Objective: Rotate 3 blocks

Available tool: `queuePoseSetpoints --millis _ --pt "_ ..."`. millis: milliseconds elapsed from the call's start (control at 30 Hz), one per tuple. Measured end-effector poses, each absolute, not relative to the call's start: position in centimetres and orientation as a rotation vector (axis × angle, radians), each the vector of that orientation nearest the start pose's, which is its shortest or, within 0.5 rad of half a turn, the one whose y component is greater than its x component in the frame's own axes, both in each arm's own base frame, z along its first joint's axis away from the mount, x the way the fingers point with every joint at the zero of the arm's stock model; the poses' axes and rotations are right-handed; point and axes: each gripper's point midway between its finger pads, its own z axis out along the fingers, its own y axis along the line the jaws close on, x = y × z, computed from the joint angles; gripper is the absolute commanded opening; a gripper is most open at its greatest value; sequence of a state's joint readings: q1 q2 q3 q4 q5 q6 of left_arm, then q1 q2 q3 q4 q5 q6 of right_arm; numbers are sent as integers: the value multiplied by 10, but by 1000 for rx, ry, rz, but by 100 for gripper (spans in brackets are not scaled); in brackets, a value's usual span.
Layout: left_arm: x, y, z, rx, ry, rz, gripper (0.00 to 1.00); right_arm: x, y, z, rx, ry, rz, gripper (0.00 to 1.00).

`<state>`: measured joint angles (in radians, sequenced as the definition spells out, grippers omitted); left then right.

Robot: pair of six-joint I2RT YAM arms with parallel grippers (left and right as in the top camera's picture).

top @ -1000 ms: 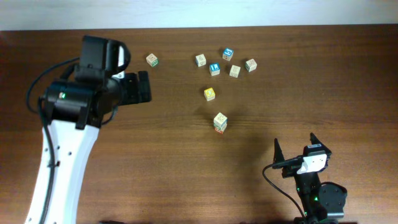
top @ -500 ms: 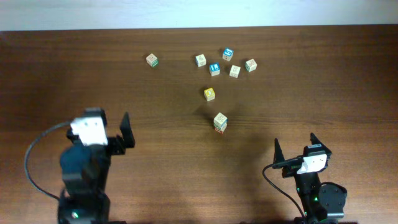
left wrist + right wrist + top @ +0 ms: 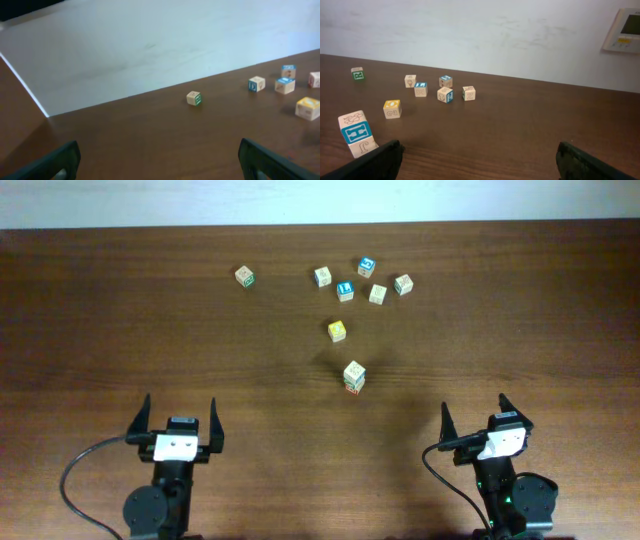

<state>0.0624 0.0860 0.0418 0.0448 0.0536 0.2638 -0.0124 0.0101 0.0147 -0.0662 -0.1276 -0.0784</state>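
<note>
Several small wooden blocks lie at the far middle of the table. A green-marked block (image 3: pixel 245 276) (image 3: pixel 194 98) sits alone to the left of the group. A pale tan block (image 3: pixel 322 276) (image 3: pixel 410 80) shows a reddish mark. Nearest me, two blocks stand stacked (image 3: pixel 354 376) (image 3: pixel 357 132), the lower one showing a red edge from overhead. My left gripper (image 3: pixel 180 406) (image 3: pixel 159 152) and right gripper (image 3: pixel 475 408) (image 3: pixel 480 150) rest at the near edge. Both are open, hold nothing and stand far from every block.
A yellow-faced cube (image 3: pixel 337 331) (image 3: pixel 392 108) lies just beyond the stack. Two blue-topped cubes (image 3: pixel 345 290) (image 3: pixel 367 267) and three tan ones (image 3: pixel 377 294) (image 3: pixel 403 284) form the far cluster. A white wall rises behind the table's far edge.
The left arm has swung from high over the table's left side back down to the near edge. The right arm and all the blocks stayed put.
</note>
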Motion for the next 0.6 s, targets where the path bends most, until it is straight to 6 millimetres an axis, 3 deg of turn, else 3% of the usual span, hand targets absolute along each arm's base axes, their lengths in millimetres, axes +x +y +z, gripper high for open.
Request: queuePoseSetpoints --millis 133,600 --pt "246 6 158 218 1639 216 99 245 19 162 -152 1625 34 98" --pt "246 6 158 230 1639 227 99 245 19 162 -152 1625 34 98"
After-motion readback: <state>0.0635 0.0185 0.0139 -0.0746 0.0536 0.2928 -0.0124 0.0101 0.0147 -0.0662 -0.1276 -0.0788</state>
